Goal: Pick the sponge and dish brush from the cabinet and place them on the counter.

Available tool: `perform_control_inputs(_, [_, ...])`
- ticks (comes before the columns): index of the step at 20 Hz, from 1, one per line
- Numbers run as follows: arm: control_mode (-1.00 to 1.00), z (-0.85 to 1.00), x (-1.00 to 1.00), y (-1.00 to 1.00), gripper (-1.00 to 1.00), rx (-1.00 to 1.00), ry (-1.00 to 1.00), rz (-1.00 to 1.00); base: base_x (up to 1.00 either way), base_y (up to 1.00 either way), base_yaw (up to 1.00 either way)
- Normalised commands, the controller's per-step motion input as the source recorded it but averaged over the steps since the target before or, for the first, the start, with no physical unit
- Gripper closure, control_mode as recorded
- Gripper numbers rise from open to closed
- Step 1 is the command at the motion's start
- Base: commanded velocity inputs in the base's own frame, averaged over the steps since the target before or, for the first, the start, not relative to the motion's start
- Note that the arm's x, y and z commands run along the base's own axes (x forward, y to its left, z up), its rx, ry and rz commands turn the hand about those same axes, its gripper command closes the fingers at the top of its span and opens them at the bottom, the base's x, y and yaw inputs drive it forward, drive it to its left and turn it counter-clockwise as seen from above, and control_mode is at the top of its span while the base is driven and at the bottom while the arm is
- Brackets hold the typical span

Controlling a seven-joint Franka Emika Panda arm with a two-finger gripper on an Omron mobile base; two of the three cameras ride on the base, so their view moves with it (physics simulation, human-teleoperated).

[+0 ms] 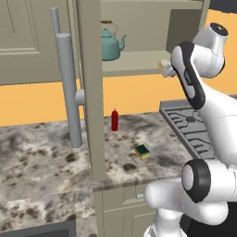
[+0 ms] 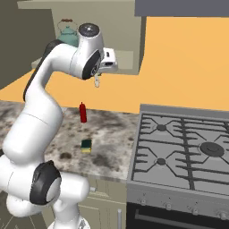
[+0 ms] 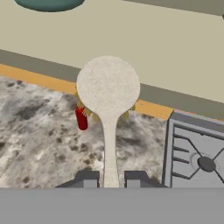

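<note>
Fingertips (image 3: 89, 178) of the gripper (image 3: 110, 178) are pressed shut on the thin pale cream handle of the dish brush (image 3: 108, 87), whose flat round head points away from the hand, yellowish bristles peeking out beneath it. One brush, held in the air just in front of the beige shelf of the open cabinet (image 1: 139, 60), above the counter (image 1: 46, 152). One sponge (image 1: 142, 151), yellow with a dark green top, lies flat on the speckled stone, near a single upright red bottle (image 1: 115, 120). One teal kettle (image 1: 111, 44) stands on the cabinet shelf. One grey stove top (image 2: 188, 152) with grates adjoins the counter.
</note>
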Motion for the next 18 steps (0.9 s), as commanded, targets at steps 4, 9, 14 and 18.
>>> perform_control_inputs(4, [-1.00, 0.00, -0.77, -0.06, 1.00, 0.00, -0.03, 0.00, 0.00, 0.00, 0.00])
perform_control_inputs(9, [-1.00, 0.00, -0.78, -0.05, 1.00, 0.00, -0.02, 0.00, 0.00, 0.00, 0.00])
perform_control_inputs(14, [-1.00, -0.02, -0.68, -0.06, 1.00, 0.00, 0.00, 0.00, 0.00, 0.00, 0.00])
perform_control_inputs(18, [-1.00, -0.26, -0.36, -0.02, 1.00, 0.00, 0.00, 0.00, 0.00, 0.00, 0.00])
